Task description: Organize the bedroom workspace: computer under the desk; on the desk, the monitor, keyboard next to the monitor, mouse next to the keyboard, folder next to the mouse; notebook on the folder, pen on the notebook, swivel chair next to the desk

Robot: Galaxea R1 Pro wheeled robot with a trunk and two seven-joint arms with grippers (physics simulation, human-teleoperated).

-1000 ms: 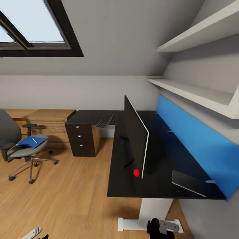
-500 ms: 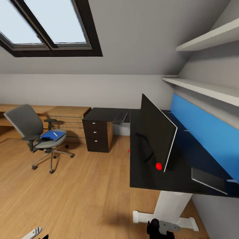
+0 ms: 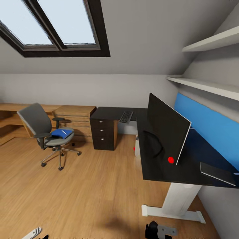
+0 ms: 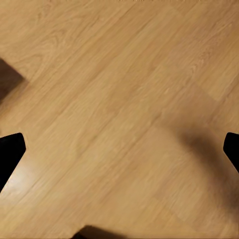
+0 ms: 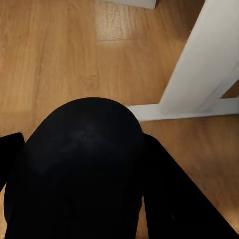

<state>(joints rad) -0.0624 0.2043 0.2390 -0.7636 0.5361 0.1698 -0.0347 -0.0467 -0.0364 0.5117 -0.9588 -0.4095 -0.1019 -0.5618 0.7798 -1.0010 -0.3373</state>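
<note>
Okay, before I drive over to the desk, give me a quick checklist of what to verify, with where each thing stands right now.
1. Mouse held in right claw: ok, a dark rounded lump sits between its fingers.
2. Left claw free: ok, open over the floor, holding nothing.
3. Monitor on desk: ok, upright.
4. Keyboard next to monitor: not ok, it lies on the desk's far wing, apart from the monitor.
5. Folder on desk: not ok, it lies on the swivel chair seat.
6. Computer under desk: cannot tell.
</note>
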